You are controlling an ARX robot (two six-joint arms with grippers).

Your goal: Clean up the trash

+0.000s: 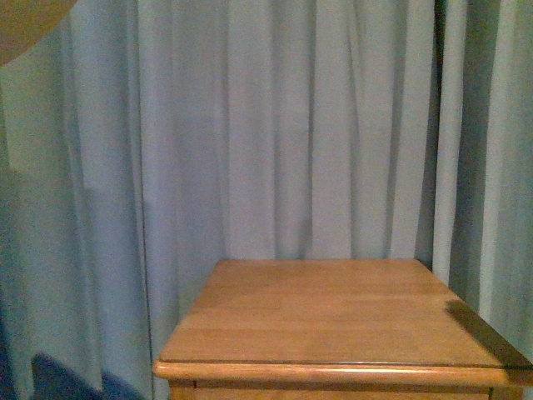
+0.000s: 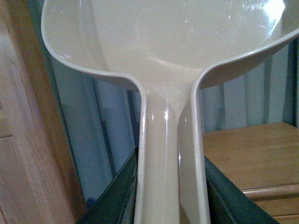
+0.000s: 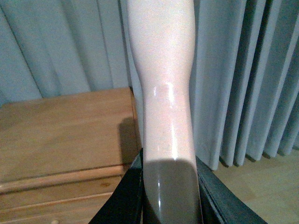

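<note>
where the front view looks ahead, a pale blue-grey curtain fills the frame from edge to edge. below it, from lower centre to lower right, stands a wooden cabinet, its top lit warm brown. next in size is the beige dustpan. its rim shows in the upper left corner of the front view, and in the left wrist view its handle runs between the dark fingers of the left gripper, which is clamped on it. the right gripper is closed narrow round a pale pink handle; what that handle belongs to i cannot tell. the trash shows in no view, so its place cannot be told.
</note>
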